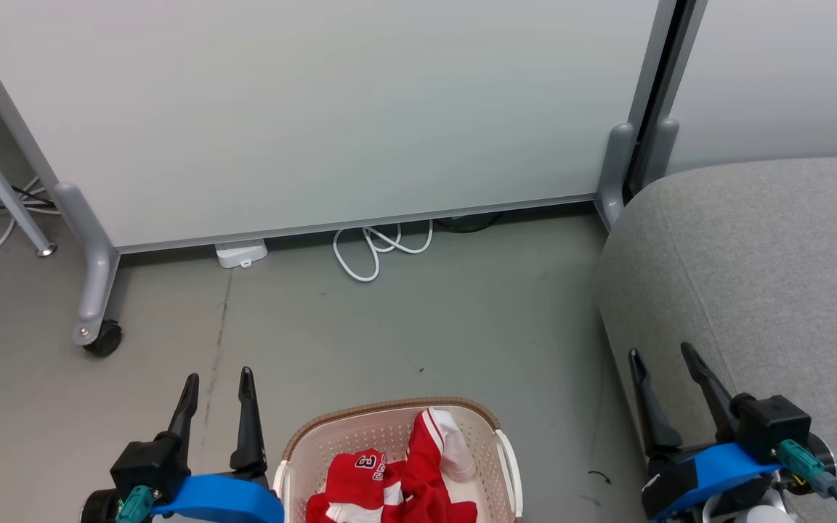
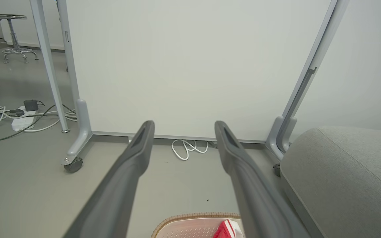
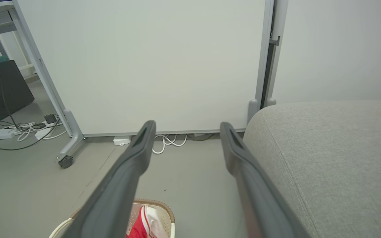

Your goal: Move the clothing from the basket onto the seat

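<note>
The clothing (image 1: pixel 389 488) lies bunched in the basket (image 1: pixel 389 404), which stands on the floor (image 1: pixel 404 327) at the bottom edge of the head view, between the two hands. The seat (image 1: pixel 753 276) is off to the robot's right, with a strip of floor between it and the basket. The left hand (image 1: pixel 219 375) hovers just left of the basket and the right hand (image 1: pixel 660 351) by the seat's near edge, both spread wide and holding nothing. The red garments look tangled, so a pinch may lift only a thin fold that slips free, or drag up a second piece that drops on the floor partway across. A finger could also catch the perforated wall or woven rim and tip the light basket. With the basket partly cut off below, aiming is likely to be poor.
</note>
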Controlling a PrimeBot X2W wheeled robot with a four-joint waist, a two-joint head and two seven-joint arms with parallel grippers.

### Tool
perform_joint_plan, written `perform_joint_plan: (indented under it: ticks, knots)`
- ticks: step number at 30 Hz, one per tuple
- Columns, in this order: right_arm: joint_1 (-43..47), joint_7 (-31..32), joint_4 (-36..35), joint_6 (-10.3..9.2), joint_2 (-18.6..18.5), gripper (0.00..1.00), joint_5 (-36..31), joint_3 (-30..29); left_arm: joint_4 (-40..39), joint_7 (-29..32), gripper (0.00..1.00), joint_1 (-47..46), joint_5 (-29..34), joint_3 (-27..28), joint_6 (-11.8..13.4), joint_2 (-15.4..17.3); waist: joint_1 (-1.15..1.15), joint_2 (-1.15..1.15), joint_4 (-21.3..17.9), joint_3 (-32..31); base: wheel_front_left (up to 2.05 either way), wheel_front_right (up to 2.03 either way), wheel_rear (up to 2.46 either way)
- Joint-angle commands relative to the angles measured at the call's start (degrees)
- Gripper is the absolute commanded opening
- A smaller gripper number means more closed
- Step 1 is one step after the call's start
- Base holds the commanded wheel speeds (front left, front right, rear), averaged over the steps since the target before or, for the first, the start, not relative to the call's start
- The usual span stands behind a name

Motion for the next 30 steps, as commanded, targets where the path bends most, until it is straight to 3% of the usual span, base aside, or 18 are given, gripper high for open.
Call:
perform_joint_plan:
  ticks: [1,15,24,30]
  knots:
    - [-0.70,-0.27,0.18,0.12,-0.34,1.00,0.18,0.02,-0.09,-0.28,1.00,-0.40,0.18,0.23,-0.24,0.03,0.00,0.00,-0.05,0.01,0.00,0.00,0.00]
    - [-1.55,-0.54,0.12,0.13,-0.34,1.00,0.26,1.54,1.35,-0.28,1.00,0.03,2.05,-0.17,0.60,0.79,0.00,0.00,-1.80,1.20,0.00,0.00,0.00]
    - [-3.92,-0.21,-2.07,0.11,-0.31,1.00,-0.48,4.11,5.57,-0.21,1.00,-2.67,1.53,0.22,1.12,0.87,0.00,0.00,-5.99,7.03,0.00,0.00,0.00]
    - [-6.56,-0.34,-3.64,0.08,-0.30,1.00,-0.46,5.62,13.23,0.22,1.00,-7.55,1.71,-0.14,0.81,1.68,0.00,0.00,-9.75,13.29,0.00,0.00,0.00]
